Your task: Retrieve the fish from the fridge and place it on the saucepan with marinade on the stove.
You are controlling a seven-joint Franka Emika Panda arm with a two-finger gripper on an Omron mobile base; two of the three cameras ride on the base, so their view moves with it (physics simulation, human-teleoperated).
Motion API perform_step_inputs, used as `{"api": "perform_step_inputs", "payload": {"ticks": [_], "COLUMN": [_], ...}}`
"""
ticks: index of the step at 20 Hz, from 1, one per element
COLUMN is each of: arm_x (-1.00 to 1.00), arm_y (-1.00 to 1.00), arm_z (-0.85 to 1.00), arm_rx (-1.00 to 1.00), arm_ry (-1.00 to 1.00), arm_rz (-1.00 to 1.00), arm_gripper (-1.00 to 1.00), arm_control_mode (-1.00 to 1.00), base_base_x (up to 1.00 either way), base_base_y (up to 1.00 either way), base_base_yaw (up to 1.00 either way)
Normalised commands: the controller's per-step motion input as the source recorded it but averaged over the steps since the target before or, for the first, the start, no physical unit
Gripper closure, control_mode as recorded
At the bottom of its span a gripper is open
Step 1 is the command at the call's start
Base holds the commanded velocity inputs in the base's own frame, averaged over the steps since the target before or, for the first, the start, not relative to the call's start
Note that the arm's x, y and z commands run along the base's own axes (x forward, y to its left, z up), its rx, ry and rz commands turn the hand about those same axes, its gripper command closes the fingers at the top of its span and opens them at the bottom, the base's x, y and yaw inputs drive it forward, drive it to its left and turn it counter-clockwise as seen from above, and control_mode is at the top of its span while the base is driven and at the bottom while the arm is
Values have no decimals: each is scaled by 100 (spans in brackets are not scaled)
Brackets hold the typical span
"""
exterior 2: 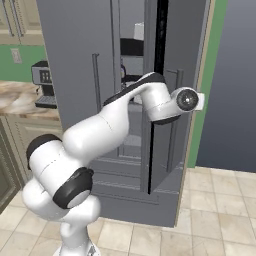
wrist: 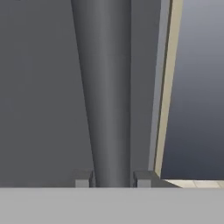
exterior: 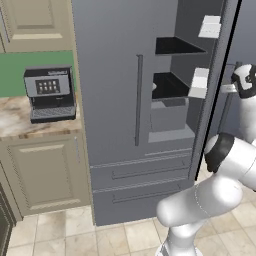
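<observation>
The fridge is a tall dark grey unit, and its right door stands partly open. Black shelves and white door bins show through the gap. In the hand view my gripper is shut on the right door's vertical bar handle, one fingertip on each side of the bar. In the right base view my hand sits against that handle at mid height. The fish is hidden from here. The saucepan, the marinade and the stove are out of view.
A coffee machine stands on the marble counter left of the fridge, above beige cabinets. A dark wall panel lies right of the open door. Tiled floor spreads in front.
</observation>
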Motion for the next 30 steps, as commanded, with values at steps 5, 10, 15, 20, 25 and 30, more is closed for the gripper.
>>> {"api": "perform_step_inputs", "payload": {"ticks": [5,10,15,20,25,30], "arm_x": [-34,-66,-59,-59,-52,-16], "arm_y": [-7,-18,34,83,100,100], "arm_z": [-2,0,3,2,0,0], "arm_rx": [0,0,-7,-22,-26,-25], "arm_ry": [-6,-13,-10,0,-5,0], "arm_rz": [0,-2,-4,-11,-27,-35], "arm_gripper": [-100,-100,-100,-100,-100,-100], "arm_control_mode": [-100,-100,-100,-100,-100,-100], "base_base_x": [0,0,0,0,0,0], "base_base_y": [0,0,0,0,0,0], "base_base_yaw": [0,0,0,0,0,0]}}
